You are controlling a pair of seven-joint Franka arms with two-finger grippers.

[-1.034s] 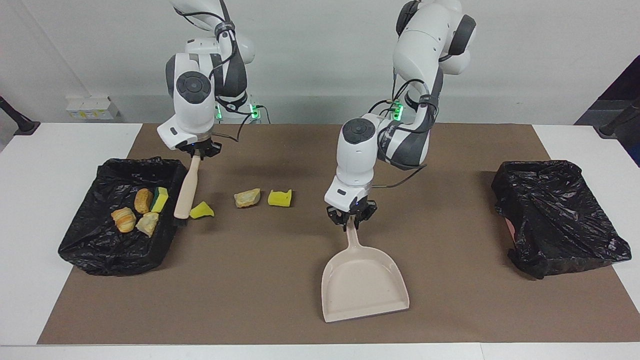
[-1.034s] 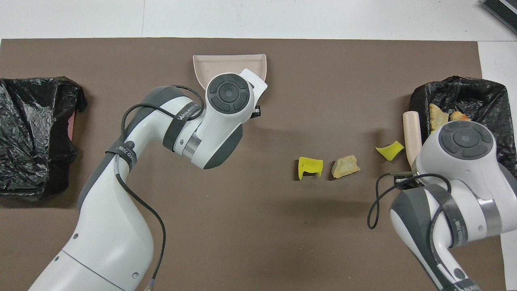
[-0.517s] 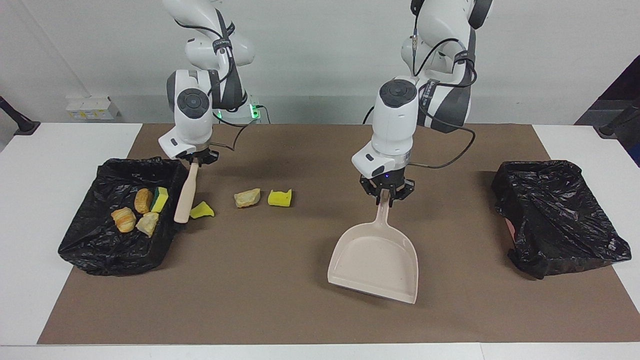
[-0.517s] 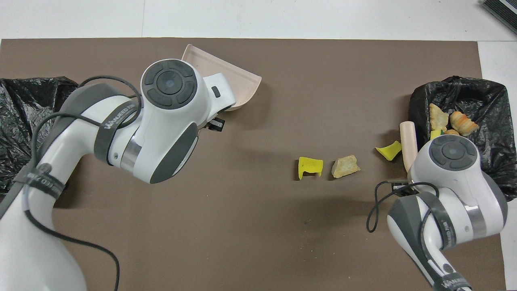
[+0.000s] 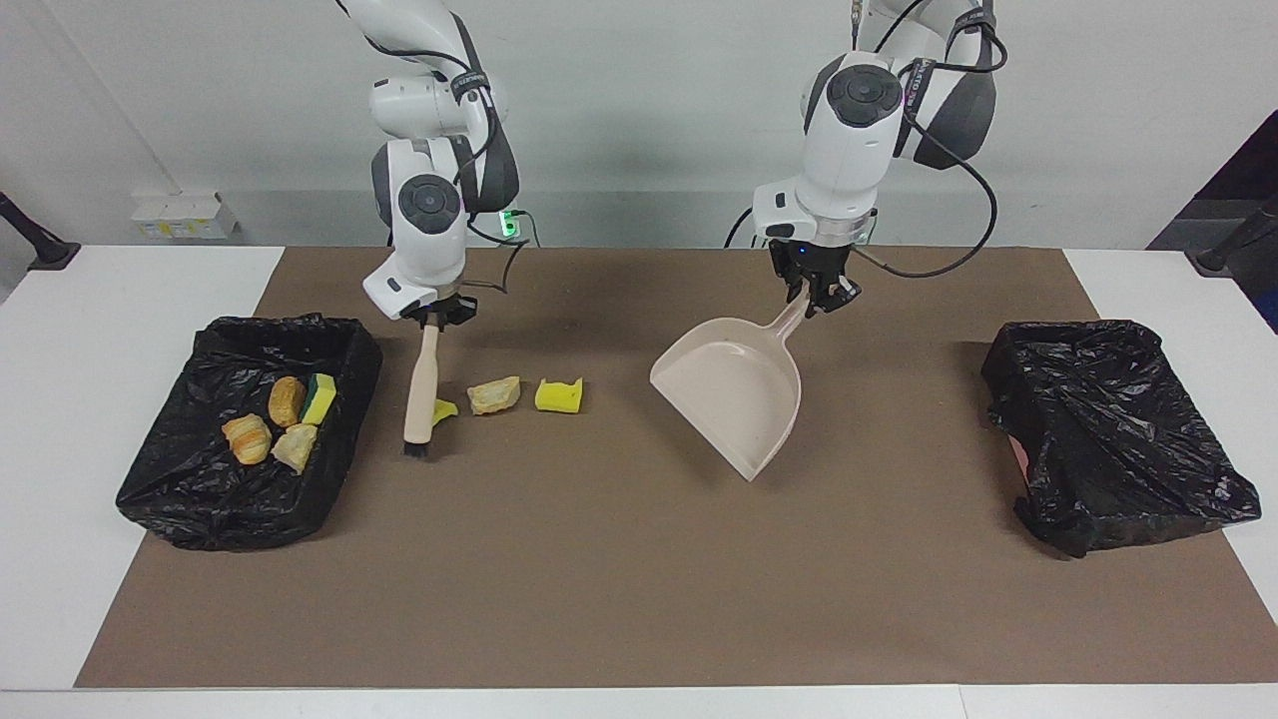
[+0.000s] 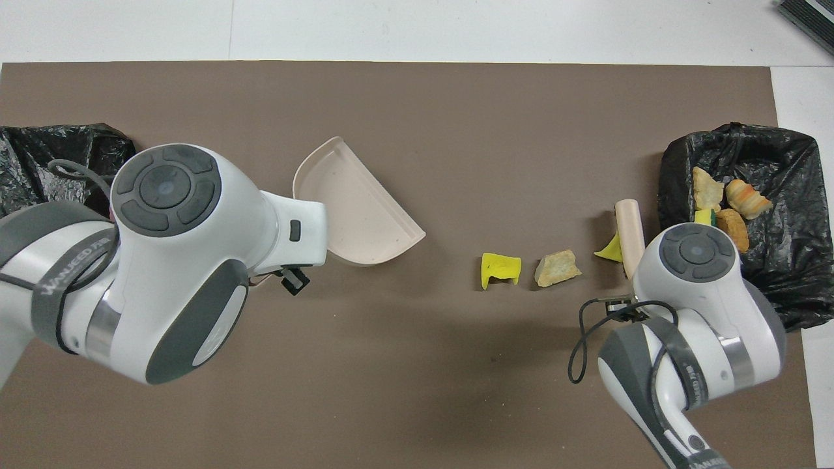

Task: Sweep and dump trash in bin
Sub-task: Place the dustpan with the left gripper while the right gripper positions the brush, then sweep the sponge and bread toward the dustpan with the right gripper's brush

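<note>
Pale handles mark both tools in the facing view: the dustpan (image 5: 737, 394) is held raised and tilted over the middle of the brown mat (image 5: 619, 599), its handle clamped in the left gripper (image 5: 817, 297), while the brush (image 5: 422, 384) is hung upright from the right gripper (image 5: 436, 316), whose fingers are closed on the top of its handle, the bristles low at the mat. Three pieces of trash are seen loose on the mat: a yellow wedge (image 5: 445, 408) touching the brush, a tan bread lump (image 5: 494, 394) just beside it, and a yellow sponge chunk (image 5: 559, 394) next along toward the dustpan. Four more pieces (image 5: 285, 419) are seen lying in the black-lined bin (image 5: 170, 499) at the right arm's end; a second black-lined bin (image 5: 1108, 429) at the left arm's end shows nothing inside. In the overhead view the same row is confirmed, with the pan's mouth (image 6: 378, 215) turned to the upper right, well apart from the sponge chunk. Roughly half the job may be judged done; three pieces are left to be swept into the pan and tipped out.
</note>
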